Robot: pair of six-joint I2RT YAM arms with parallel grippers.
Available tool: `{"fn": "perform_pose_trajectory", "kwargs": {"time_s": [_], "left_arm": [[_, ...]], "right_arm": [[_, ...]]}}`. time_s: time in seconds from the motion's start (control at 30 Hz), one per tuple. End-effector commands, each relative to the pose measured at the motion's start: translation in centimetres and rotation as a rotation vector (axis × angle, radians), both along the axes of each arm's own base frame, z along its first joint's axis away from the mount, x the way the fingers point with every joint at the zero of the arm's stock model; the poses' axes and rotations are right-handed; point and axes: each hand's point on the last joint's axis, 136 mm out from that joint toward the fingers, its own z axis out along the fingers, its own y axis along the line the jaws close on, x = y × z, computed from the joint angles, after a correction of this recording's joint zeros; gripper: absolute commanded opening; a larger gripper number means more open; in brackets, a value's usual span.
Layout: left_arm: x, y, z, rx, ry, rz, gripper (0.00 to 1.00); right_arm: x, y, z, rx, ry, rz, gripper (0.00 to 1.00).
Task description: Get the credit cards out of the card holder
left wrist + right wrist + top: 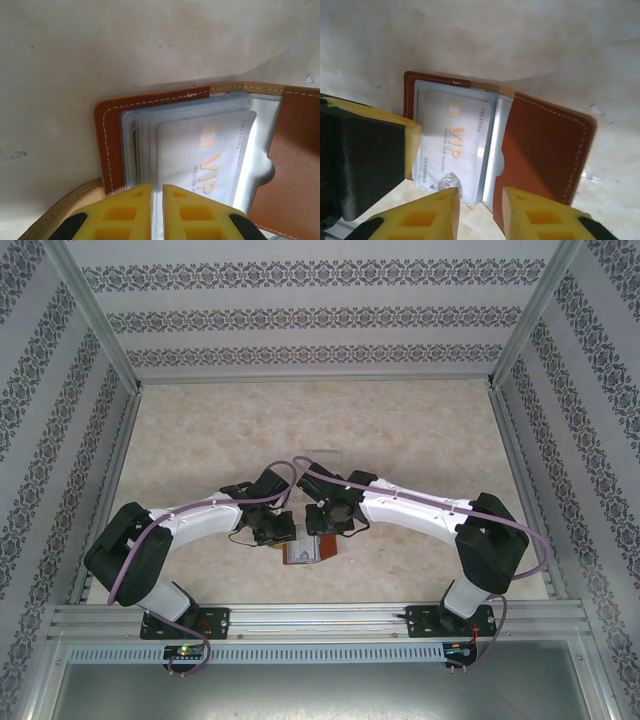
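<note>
Lower centre, my left gripper (157,192) is at the open card holder (290,165). My right gripper (480,200), jaws apart, hovers above the card holder; the VIP credit card (452,145) is not yet pulled out.

One card holder (545,145), open, shows one credit card (452,145) at its 9 o'clock side, in a stack of clear sleeves (250,165) too layered to count. Two grippers: left gripper (156,210), right gripper (480,210), two yellow fingers each.
</note>
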Motion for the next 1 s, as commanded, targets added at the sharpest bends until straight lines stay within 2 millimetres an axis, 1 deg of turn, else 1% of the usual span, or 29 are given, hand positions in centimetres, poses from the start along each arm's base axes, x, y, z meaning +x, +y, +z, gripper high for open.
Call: {"fn": "perform_pose_trajectory", "kwargs": {"time_s": [0.0,0.2,0.47,0.73,0.87,0.97], "left_arm": [[-0.4,-0.3,-0.1,-0.008,0.005,-0.005,0.12],[0.0,-0.6,0.8,-0.027,-0.013,0.0,0.1],[0.4,-1.5,1.5,-0.067,-0.021,0.01,0.1],[0.4,-2.5,1.0,-0.084,-0.008,0.01,0.1],[0.2,-2.3,0.4,-0.067,0.003,0.009,0.1],[0.0,-2.0,-0.1,-0.055,0.011,0.006,0.1]], "right_arm": [[-0.6,0.9,-0.9,0.048,0.041,-0.021,0.29],[-0.7,0.6,-2.8,0.09,0.086,-0.059,0.28],[-0.7,-0.5,-4.6,0.127,0.119,-0.111,0.28],[-0.7,-1.2,-5.3,0.14,0.128,-0.138,0.28],[-0.8,-1.3,-5.4,0.148,0.128,-0.142,0.28],[-0.5,-1.0,-4.8,0.169,0.113,-0.139,0.28]]}}
